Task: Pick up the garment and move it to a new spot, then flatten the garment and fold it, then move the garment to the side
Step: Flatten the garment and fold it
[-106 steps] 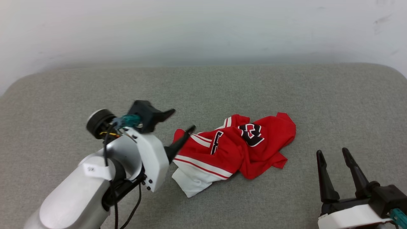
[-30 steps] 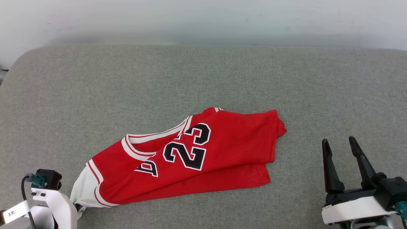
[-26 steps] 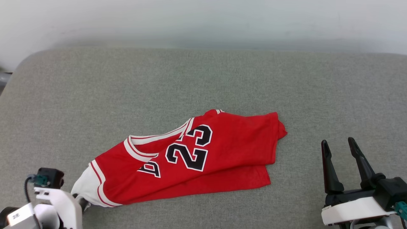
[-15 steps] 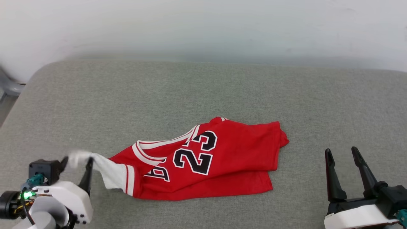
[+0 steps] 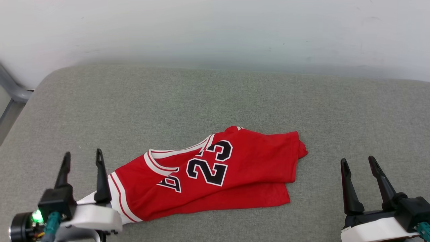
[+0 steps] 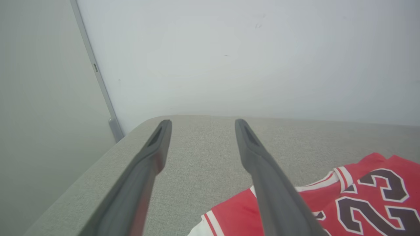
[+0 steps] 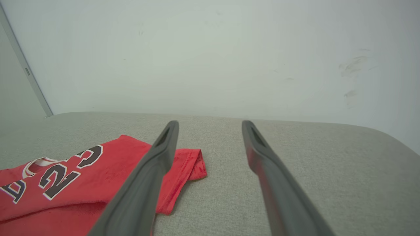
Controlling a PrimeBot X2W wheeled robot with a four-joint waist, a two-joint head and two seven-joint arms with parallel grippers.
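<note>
The grey fabric-covered bench point(image 5: 215, 97), round-cornered, stood against a pale, faintly scuffed wall point(image 5: 215, 30). The garment point(image 5: 248, 168) lay rumpled near its front edge. Left jaws gaped empty just beside it; right jaws gaped empty, well apart.

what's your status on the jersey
Left tool open, empty, beside white sleeve. Right tool open, empty, well apart. Red 23 jersey rumpled on grey cushion, not flat. Nothing in the way.
</note>
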